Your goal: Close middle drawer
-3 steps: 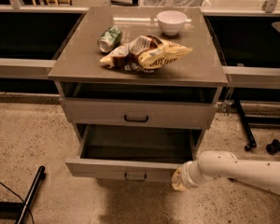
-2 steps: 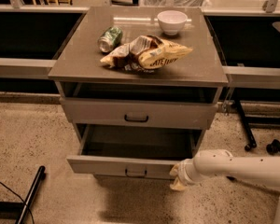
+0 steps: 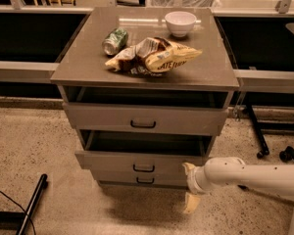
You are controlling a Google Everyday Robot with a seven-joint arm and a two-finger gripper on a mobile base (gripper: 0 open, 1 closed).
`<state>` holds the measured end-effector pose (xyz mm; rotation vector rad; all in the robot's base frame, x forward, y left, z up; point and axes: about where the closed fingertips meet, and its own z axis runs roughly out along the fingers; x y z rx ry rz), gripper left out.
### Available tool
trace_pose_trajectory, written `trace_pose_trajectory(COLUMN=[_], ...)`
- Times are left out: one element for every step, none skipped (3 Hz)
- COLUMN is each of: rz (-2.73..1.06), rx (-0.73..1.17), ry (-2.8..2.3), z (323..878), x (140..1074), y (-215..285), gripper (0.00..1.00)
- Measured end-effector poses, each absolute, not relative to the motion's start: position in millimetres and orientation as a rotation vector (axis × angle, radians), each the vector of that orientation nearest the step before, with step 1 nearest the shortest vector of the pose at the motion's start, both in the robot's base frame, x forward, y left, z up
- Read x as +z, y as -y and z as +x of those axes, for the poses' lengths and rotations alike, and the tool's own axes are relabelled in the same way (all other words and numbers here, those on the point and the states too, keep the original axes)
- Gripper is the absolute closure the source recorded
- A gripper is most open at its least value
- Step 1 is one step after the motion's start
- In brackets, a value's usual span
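Note:
The grey cabinet has three drawers. The middle drawer [image 3: 112,160] is a wide flat grey front with a small dark pull handle [image 3: 143,168]. It stands partly open, sticking out a little past the bottom drawer [image 3: 117,178], with its dark inside showing above the front. My gripper [image 3: 189,186] is on the white arm [image 3: 250,175] that comes in from the right. It is at the right end of the middle drawer's front, low down, with its cream fingers [image 3: 190,203] spread apart and holding nothing.
The top drawer [image 3: 103,117] also stands slightly out. On the cabinet top [image 3: 78,67] lie a green can [image 3: 115,40], a chip bag [image 3: 154,57] and a white bowl [image 3: 181,22]. A black bar [image 3: 32,204] lies on the floor at left, and chair casters [image 3: 286,155] are at right.
The middle drawer has slid inward and is much less open than before. My gripper and arm have stayed almost in place, and the fingers have opened.

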<state>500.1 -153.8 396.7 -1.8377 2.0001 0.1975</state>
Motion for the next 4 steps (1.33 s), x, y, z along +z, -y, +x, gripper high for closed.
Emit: trace_pose_trajectory(rz=[-1.838,-1.847,-1.837,-1.810], rx=[0.197,0.227,0.248,0.260], ry=[-2.000,-1.989,-1.977,-1.962], z=[500.1,493.3,506.1,534.3], x=[396.7,398.8,392.4,390.3], y=[153.8,154.0,156.1,157.2], gripper=[0.00,0.00,0.17,0.40])
